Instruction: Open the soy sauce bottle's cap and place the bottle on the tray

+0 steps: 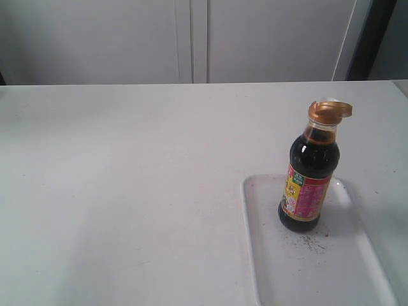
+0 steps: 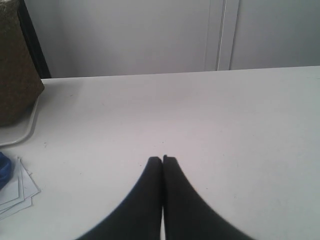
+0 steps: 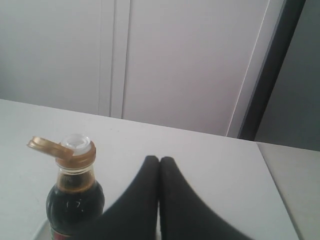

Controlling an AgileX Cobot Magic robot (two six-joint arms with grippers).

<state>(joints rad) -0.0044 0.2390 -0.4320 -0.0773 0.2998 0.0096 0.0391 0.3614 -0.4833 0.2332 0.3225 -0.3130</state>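
The soy sauce bottle [image 1: 310, 182] stands upright on the white tray [image 1: 357, 268] at the right of the table, its red, yellow and green label facing the exterior view. Its golden cap [image 1: 329, 111] is flipped open, with the lid hanging to one side and the whitish spout [image 3: 77, 142] showing. In the right wrist view the bottle [image 3: 74, 195] is beside my right gripper [image 3: 159, 160], apart from it. That gripper is shut and holds nothing. My left gripper [image 2: 162, 160] is shut over bare tabletop. Neither gripper appears in the exterior view.
A woven brown object [image 2: 15, 65] on a white rimmed thing and several paper sheets [image 2: 17, 187] lie at the table's edge in the left wrist view. White cabinet doors [image 1: 191, 38] stand behind the table. Dark specks [image 1: 312, 242] dot the tray near the bottle.
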